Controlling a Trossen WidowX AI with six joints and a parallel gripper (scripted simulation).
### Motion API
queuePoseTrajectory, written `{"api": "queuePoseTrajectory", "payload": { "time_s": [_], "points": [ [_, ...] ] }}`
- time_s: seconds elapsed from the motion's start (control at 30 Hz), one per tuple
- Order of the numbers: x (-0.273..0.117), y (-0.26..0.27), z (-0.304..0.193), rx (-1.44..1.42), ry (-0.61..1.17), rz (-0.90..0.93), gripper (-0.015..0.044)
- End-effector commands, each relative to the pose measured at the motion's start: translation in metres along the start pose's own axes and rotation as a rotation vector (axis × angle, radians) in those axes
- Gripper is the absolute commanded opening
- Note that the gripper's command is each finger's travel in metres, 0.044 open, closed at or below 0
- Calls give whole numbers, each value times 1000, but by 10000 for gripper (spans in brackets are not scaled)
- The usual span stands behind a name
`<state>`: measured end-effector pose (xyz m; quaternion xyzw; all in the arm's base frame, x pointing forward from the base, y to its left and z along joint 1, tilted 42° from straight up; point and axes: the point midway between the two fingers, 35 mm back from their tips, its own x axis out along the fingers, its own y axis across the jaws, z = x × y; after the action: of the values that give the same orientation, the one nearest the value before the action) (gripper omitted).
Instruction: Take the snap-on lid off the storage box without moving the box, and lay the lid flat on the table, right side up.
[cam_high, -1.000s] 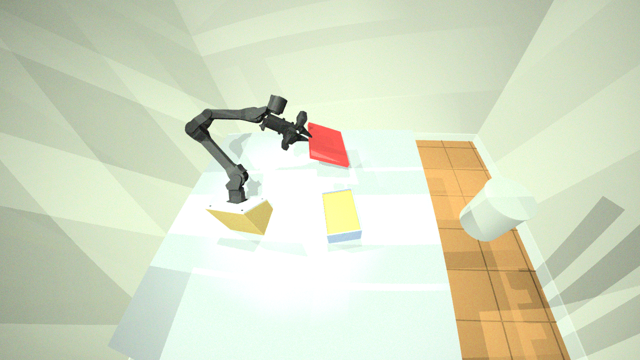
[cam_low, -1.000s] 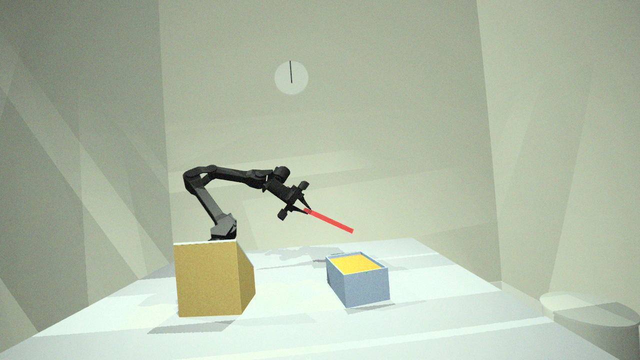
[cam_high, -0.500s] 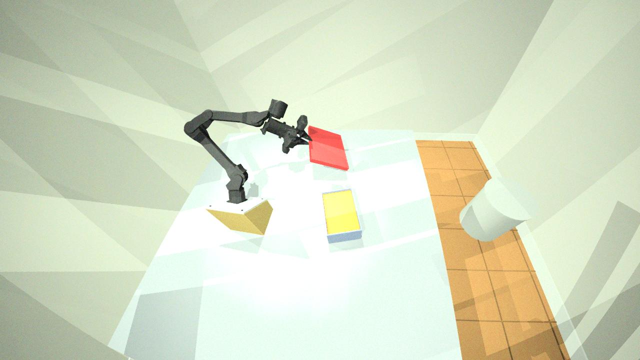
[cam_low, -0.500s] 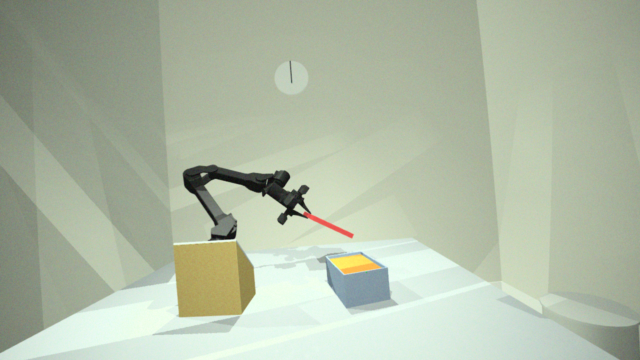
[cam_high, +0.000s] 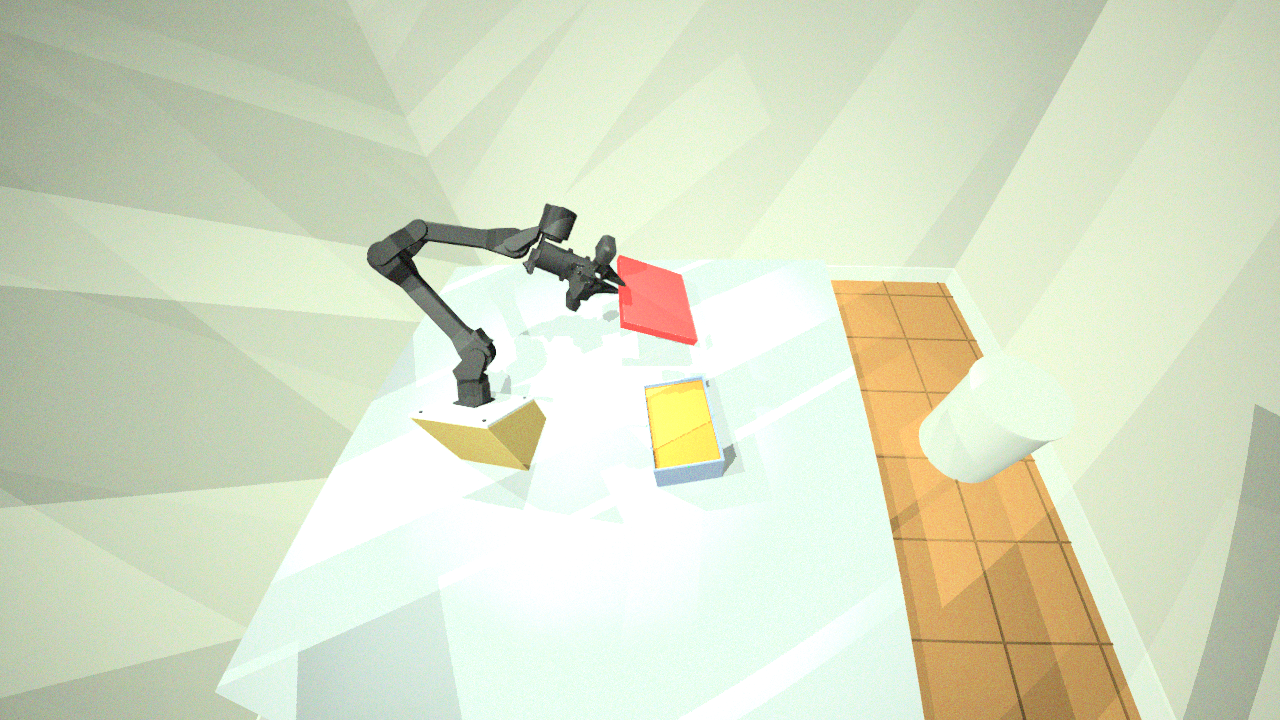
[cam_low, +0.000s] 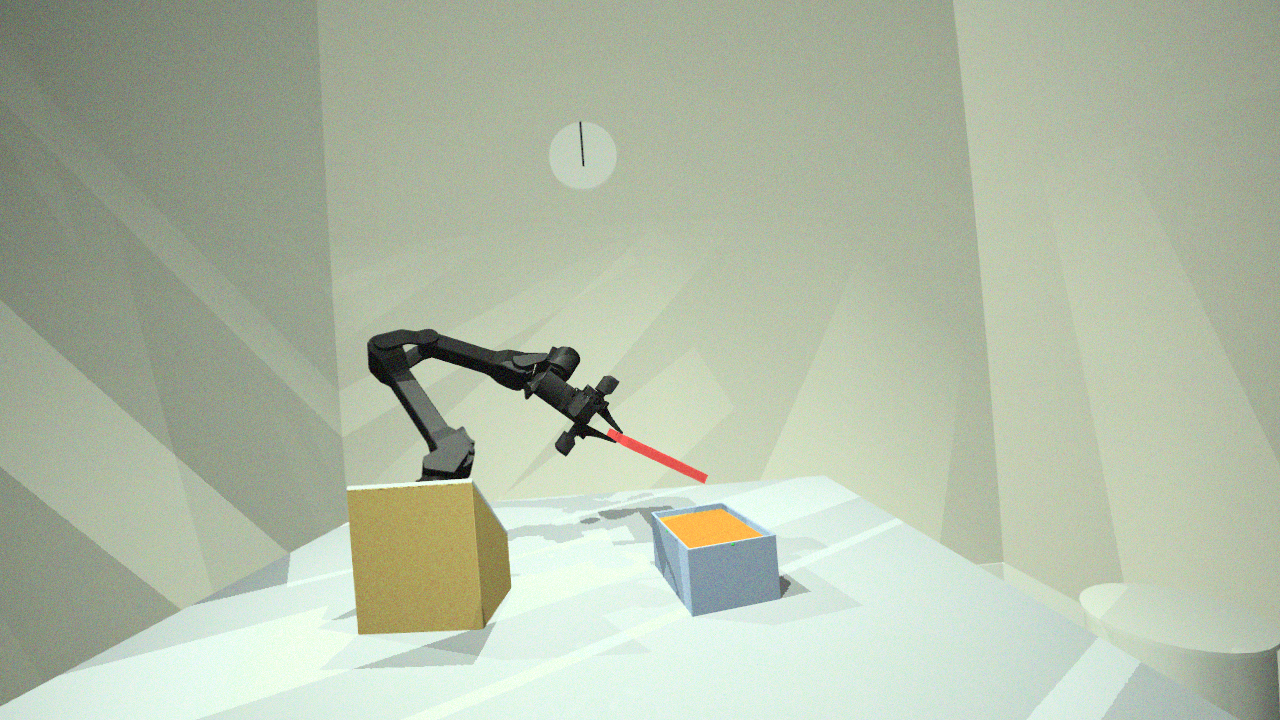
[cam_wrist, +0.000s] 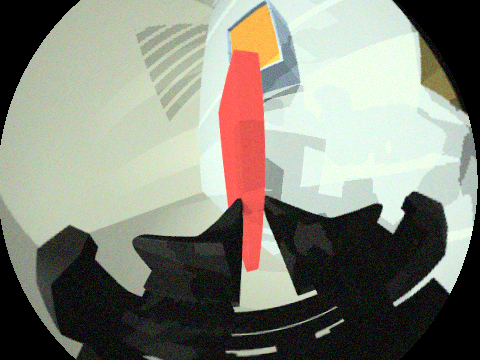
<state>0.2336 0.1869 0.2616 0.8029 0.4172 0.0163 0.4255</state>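
The red lid is in the air above the table. It is tilted, its far edge lower than the edge at the fingers. My gripper is shut on one edge of the lid. The storage box is blue-grey, stands upright on the table with its top uncovered, and shows a yellow-orange filling. In the top view the lid is behind the box, towards the table's back edge. Part of the box is hidden behind the lid in the wrist view.
The arm stands on a tan block, left of the box in the top and exterior views. A white cylinder stands beyond the table's right edge. A round clock hangs on the wall.
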Motion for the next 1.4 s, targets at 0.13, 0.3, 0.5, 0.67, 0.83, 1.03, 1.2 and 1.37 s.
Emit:
{"api": "queuePoseTrajectory", "payload": {
  "time_s": [0.13, 0.3, 0.5, 0.67, 0.83, 1.03, 1.2, 1.37],
  "points": [
    [3, -2, 1, 5, -5, 13, 0],
    [6, -5, 1, 5, -4, 13, 0],
    [9, -8, 1, 5, -4, 13, 0],
    [12, -11, 1, 6, -4, 13, 0],
    [14, -14, 1, 6, -4, 13, 0],
    [17, -18, 1, 6, -4, 13, 0],
    [20, -21, 1, 6, -3, 13, 0],
    [23, -24, 1, 7, -3, 13, 0]
  ]
}}
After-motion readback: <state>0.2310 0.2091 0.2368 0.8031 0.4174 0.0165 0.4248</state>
